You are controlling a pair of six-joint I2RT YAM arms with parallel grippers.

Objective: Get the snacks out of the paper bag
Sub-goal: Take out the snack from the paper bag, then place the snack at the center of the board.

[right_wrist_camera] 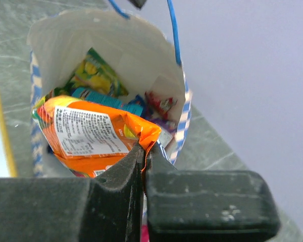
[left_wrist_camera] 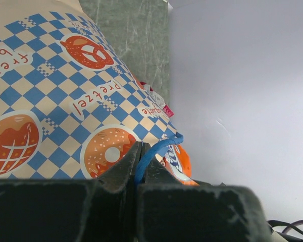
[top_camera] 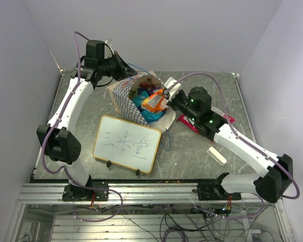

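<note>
Two pincers, both closed on something.

- Left gripper (left_wrist_camera: pixel 141 148): jaws pressed together on the thin blue cord handle (left_wrist_camera: pixel 159 148) of the bag, at the bag's far-left side.
- Right gripper (right_wrist_camera: pixel 143 148): jaws pinched tight on a corner of the shiny orange snack packet (right_wrist_camera: pixel 91 133), which has a white printed panel.

One tall tan paper bag (top_camera: pixel 122 96), with a blue-and-white chequered band printed with orange pretzels and doughnuts. It sits mid-table between the two grippers, with its mouth open and tipped towards the right arm.

Four snacks itemised, all at or inside the bag:
- The orange packet sits at the mouth, above the others. Whether it is clear of the rim cannot be told.
- The green-and-yellow packet (right_wrist_camera: pixel 98 75) is deeper in.
- The teal packet (right_wrist_camera: pixel 103 97) is just behind the orange one.
- The small red-and-white packet (right_wrist_camera: pixel 160 103) is near the inner wall.

Other stock on the grey-green marbled table (top_camera: pixel 192 161):
- One wood-framed whiteboard (top_camera: pixel 126 143) with faint handwriting, just beside the bag on its near side.
- One white eraser block (top_camera: pixel 216 155), well apart from the bag, beside the right forearm.
</note>
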